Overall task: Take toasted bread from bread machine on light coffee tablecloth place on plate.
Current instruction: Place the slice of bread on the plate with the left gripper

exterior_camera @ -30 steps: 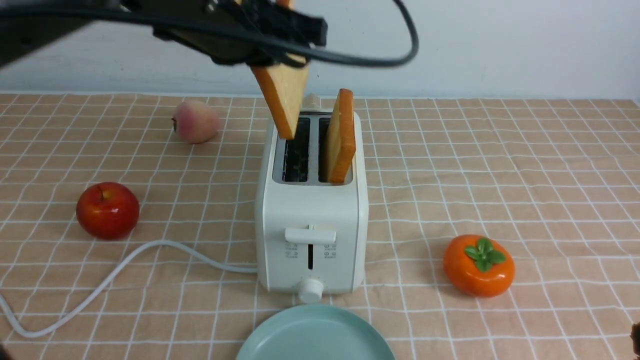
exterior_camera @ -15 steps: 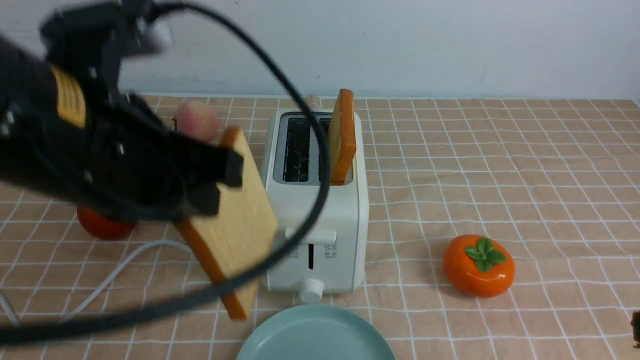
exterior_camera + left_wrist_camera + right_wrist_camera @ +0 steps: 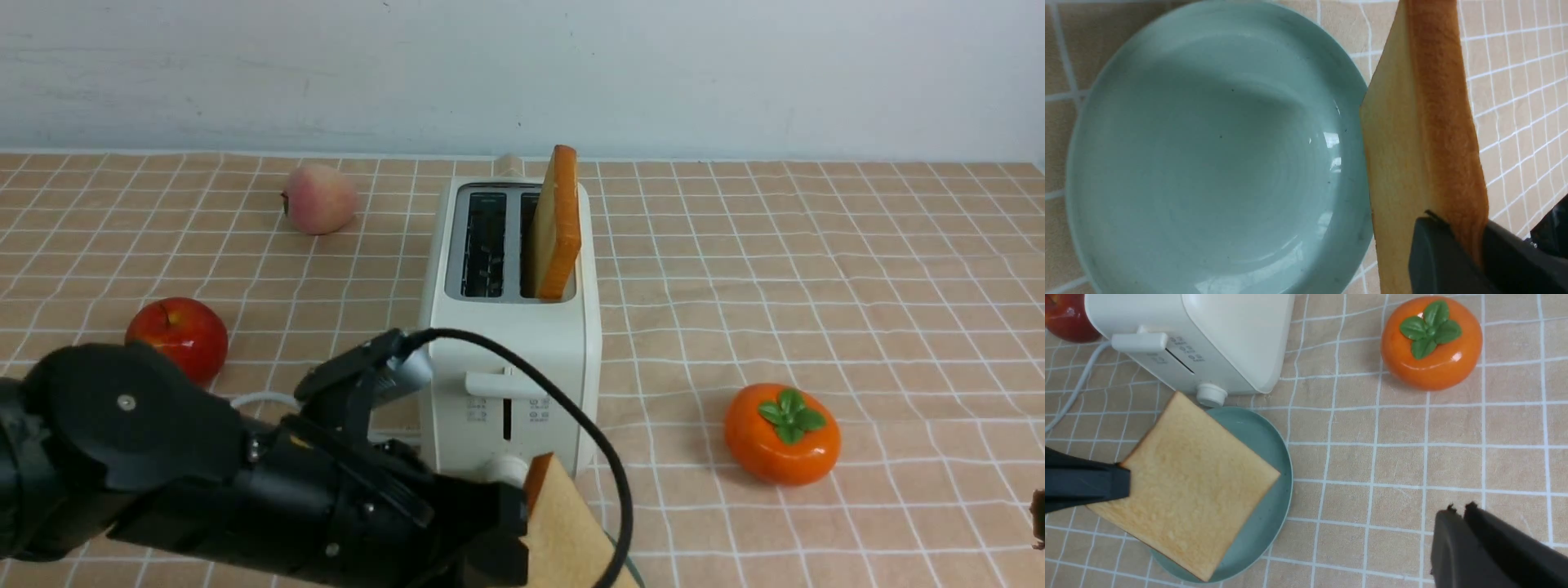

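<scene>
At your far left, the red apple is partly covered by the left arm's black bulk, while the peach sits in full view towards the back of the light coffee tablecloth. The same arm hides most of the white cord. In the front view it also hides nearly all of the plate, which you can only see properly in the wrist views, lying just in front of the bread machine. Your left gripper is pinched narrow on one edge of the toast slice, with a finger on each face. That slice is over the plate, tilted, its broad face turned upward and one corner raised in front of the toaster's knob. Its lower part runs off the bottom of the front view, and you cannot tell whether it touches the plate. The second slice stands upright in the right-hand slot, thin crust edge towards the front camera and faces to left and right, with its lower part hidden inside. Further right is the persimmon. Your right gripper is only a dark sliver at the front view's edge. Its wrist view shows the fingers pressed together on nothing, above bare cloth.
</scene>
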